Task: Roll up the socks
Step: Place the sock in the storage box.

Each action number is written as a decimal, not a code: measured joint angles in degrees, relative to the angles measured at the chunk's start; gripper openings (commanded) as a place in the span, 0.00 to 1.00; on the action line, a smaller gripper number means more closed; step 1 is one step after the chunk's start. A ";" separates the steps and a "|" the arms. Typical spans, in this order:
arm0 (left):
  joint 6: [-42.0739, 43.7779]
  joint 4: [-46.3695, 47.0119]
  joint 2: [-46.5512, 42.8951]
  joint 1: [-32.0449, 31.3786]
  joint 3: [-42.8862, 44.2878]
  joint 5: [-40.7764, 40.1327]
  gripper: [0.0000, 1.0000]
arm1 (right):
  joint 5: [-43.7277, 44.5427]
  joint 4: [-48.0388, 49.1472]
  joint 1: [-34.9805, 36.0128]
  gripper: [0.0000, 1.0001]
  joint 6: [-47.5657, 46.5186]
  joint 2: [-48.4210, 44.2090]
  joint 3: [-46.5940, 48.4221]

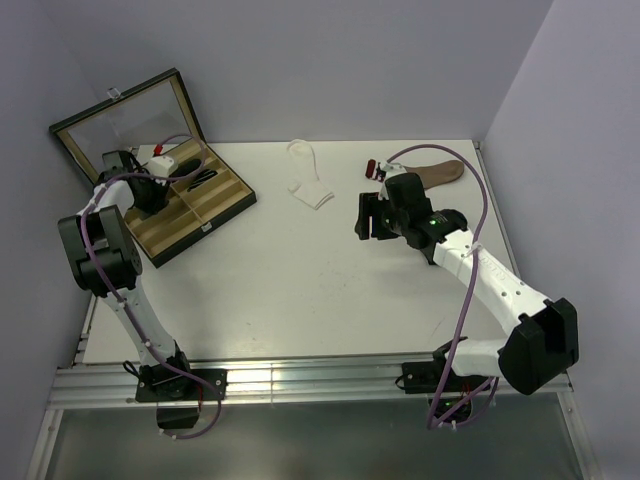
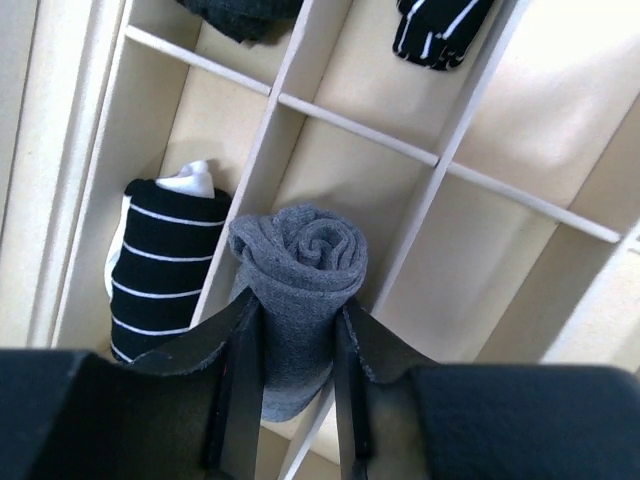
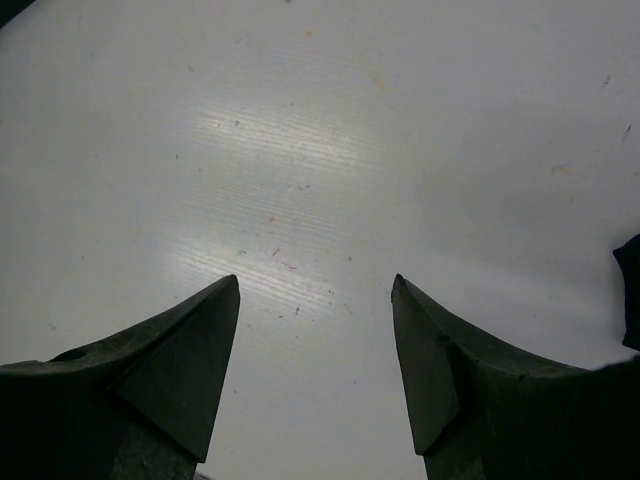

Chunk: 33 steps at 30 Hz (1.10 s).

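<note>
A dark grey sock [image 2: 300, 262], rolled into a compact roll, sits between the fingers of my left gripper [image 2: 298, 315], which is shut on its sides. The roll hangs over a compartment of the wooden compartment box [image 1: 222, 205]. In the top view my left gripper [image 1: 150, 192] is over the box's left part. A white sock [image 1: 311, 186] lies flat at the table's far middle. A brown sock [image 1: 442, 172] lies flat at the far right, behind the right arm. My right gripper [image 1: 364, 216] [image 3: 315, 285] is open over bare table, holding nothing.
The box's lid [image 1: 125, 115] stands open at the far left. A black roll with white stripes [image 2: 165, 265] fills the compartment left of the grey roll. Another striped roll [image 2: 437, 30] and a dark roll [image 2: 240, 15] lie in farther compartments. Walls close the back and right.
</note>
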 measured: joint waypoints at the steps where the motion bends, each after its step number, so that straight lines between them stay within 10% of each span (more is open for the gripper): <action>1: -0.13 -0.28 0.04 0.00 0.17 0.35 0.31 | -0.02 0.00 0.00 0.69 0.00 0.07 0.00; 33: -2.12 -4.42 -0.04 0.20 4.07 4.22 0.49 | -1.68 0.04 -0.02 0.68 0.02 0.11 0.00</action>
